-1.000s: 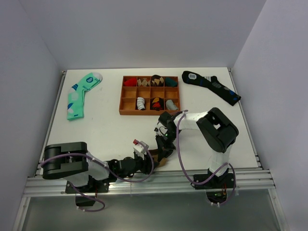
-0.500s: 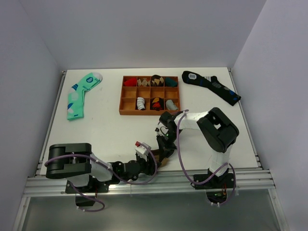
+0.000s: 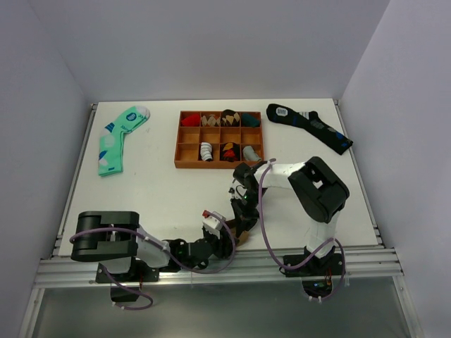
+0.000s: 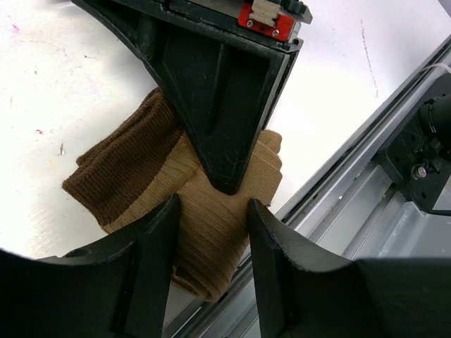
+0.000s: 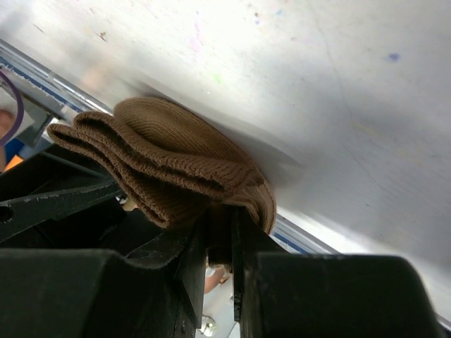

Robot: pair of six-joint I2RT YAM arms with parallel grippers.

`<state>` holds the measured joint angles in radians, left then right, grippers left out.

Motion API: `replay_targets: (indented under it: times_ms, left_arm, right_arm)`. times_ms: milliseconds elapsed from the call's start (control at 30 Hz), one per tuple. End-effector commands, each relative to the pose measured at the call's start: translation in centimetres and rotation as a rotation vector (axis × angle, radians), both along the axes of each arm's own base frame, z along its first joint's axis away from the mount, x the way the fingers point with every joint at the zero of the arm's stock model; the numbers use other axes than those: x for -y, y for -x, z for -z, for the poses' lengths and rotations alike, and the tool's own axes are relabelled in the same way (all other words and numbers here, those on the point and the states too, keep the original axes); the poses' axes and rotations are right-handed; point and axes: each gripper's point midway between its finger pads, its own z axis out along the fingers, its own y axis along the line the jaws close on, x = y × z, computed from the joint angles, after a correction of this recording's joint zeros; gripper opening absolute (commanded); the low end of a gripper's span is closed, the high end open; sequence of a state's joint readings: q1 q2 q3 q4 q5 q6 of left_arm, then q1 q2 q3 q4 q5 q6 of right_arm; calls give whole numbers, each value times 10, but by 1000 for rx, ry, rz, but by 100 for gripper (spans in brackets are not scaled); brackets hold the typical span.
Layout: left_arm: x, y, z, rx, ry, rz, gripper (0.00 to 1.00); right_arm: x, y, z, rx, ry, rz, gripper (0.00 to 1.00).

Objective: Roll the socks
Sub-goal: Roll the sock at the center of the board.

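Your biggest risk is the edge. The socks (image 5: 176, 151) lie folded at the very near lip of the worktop (image 3: 162, 190), reaching the metal rail (image 4: 366, 183), so any pull toward the arm bases could drag them off into the channel.

Next is crowding. Both arms meet over this one bundle. The right claw (image 5: 220, 232) is pressed together on a thin layer of sock fabric, and its tip comes down just ahead of the left claw (image 4: 211, 204). A sideways move by either arm could knock them together.

The left claw is a smaller worry. It stands half spread astride the fold, and you cannot tell whether it bites any fabric. If it closes on only one layer, the stacked folds may spring apart.

Plain pale walls (image 3: 211, 49) close you in on three sides. The worktop is white and looks smooth, so expect the knit to slide rather than roll. It carries only faint coloured specks (image 4: 39, 132).
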<state>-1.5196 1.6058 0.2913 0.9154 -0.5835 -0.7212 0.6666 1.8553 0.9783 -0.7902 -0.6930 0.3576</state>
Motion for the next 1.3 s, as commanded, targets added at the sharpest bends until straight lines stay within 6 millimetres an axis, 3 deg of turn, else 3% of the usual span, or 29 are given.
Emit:
replay_targets:
  times_ms: [0, 400, 767, 1267]
  left_arm:
    - [-28, 30, 57, -75, -225, 107, 49]
    - [-27, 39, 63, -88, -222, 136, 52]
    - [-30, 43, 64, -84, -212, 149, 56]
    - [-32, 41, 89, -59, -362, 100, 53]
  right_arm:
    - [15, -19, 23, 102, 119, -21, 0]
    - [19, -18, 32, 73, 152, -26, 0]
    - [20, -30, 23, 83, 176, -27, 0]
    - [22, -37, 14, 100, 178, -19, 0]
